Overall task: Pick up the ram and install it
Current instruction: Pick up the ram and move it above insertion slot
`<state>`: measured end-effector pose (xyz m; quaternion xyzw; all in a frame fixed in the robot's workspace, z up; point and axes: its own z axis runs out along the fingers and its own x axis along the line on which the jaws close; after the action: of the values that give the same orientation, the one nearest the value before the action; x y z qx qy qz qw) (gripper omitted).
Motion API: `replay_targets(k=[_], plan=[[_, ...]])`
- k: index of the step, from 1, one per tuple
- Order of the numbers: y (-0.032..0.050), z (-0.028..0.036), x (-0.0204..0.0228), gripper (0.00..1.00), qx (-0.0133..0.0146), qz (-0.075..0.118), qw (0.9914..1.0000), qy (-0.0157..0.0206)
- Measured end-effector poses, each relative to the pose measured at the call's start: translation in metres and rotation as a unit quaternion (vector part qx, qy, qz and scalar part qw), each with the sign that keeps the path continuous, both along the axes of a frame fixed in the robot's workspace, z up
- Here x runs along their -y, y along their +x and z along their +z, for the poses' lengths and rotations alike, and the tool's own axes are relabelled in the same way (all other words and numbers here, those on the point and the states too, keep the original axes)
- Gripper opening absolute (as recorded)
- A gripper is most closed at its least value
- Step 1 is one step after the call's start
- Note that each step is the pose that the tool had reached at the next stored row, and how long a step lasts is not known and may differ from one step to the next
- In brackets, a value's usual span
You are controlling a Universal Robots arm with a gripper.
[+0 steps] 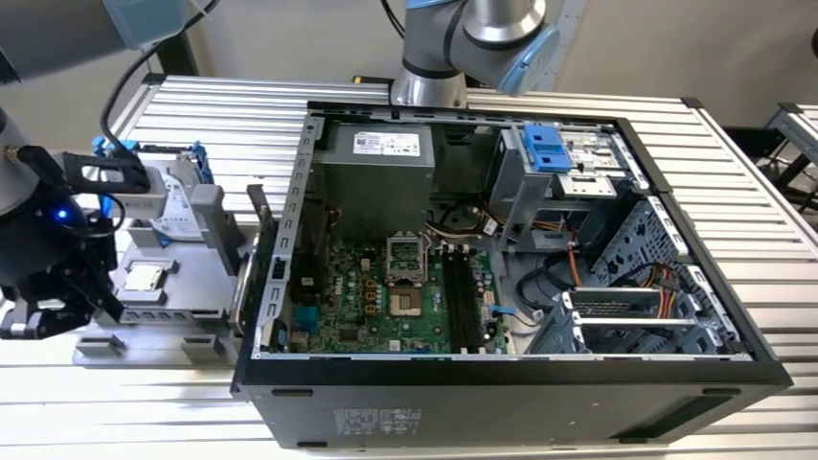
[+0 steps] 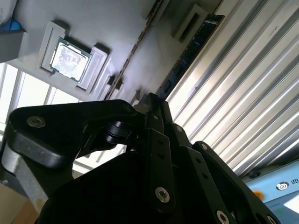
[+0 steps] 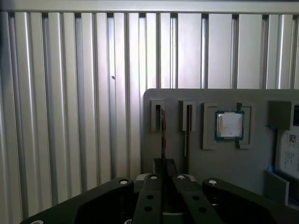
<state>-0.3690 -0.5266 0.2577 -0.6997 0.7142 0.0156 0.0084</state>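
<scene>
Ram [image 3: 162,135] is held on edge in the fingers, out of the outer slot of the grey holder [image 3: 224,163]. It shows edge-on in the first wrist view and as a long dark-green strip [image 2: 191,51] in the second wrist view. Its long axis runs straight away from the fingers [image 3: 158,168], toward their twelve o'clock, so stick and fingers share one line. The fingers look clenched on the near end of the ram. The contact itself is in shadow, so I judge this from how closely the links are drawn together. The ram is lifted out of the holder. A second stick [image 3: 187,137] stands in the neighbouring slot just beside it, and a square chip [image 3: 229,125] lies in a pocket beyond that. In the exterior view the holder rests on the ribbed desk [image 1: 192,105] at nine o'clock from the open case [image 1: 511,393], with the fingers on the holder's nine o'clock side. The board's long black slots [image 1: 466,297] lie well apart from the ram, running six to twelve o'clock
</scene>
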Motion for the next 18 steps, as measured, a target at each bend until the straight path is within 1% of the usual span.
replay_targets(k=[6, 18], plan=[[0.0, 0.005, 0.0, 0.0, 0.0, 0.0, 1.0, 0.0001], [0.0, 0.0187, 0.0, 0.0, 0.0, 0.0, 1.0, 0.0001]])
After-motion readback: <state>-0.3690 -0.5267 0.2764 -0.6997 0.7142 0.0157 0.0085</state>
